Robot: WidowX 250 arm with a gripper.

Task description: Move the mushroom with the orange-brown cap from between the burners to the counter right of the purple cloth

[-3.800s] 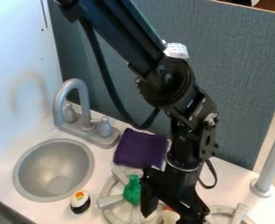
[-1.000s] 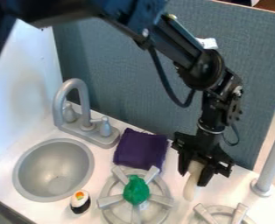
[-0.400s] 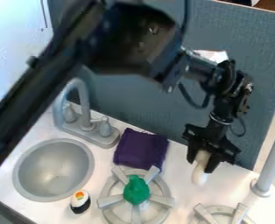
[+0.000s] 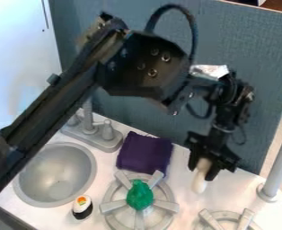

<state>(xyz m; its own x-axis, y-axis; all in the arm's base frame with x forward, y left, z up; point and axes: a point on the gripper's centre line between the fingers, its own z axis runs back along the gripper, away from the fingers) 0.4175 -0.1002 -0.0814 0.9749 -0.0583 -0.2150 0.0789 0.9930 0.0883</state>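
Note:
At the right of the counter, between the purple cloth and the grey post, the gripper (image 4: 202,174) is closed on a pale, elongated object (image 4: 199,183). The object hangs down with its rounded lower end below the fingertips. To the left lies the dark purple cloth (image 4: 144,152), folded flat near the back divider. A green, lumpy toy (image 4: 139,195) rests on the middle of the left burner (image 4: 114,206). Beside the sink sits a small sushi toy (image 4: 81,207) with a white top, an orange patch and a black base.
The round grey sink (image 4: 29,188) is at the left, with the faucet (image 4: 89,130) behind it, partly covered by the arm. A second burner (image 4: 227,218) is at the lower right, near the upright grey post (image 4: 278,166). A blue-grey divider (image 4: 257,54) stands behind.
From beside the green toy, the gripper has moved right and back with the pale object, then slightly left most recently. The arm's upper links have swung across the left side. The cloth and toys stayed put.

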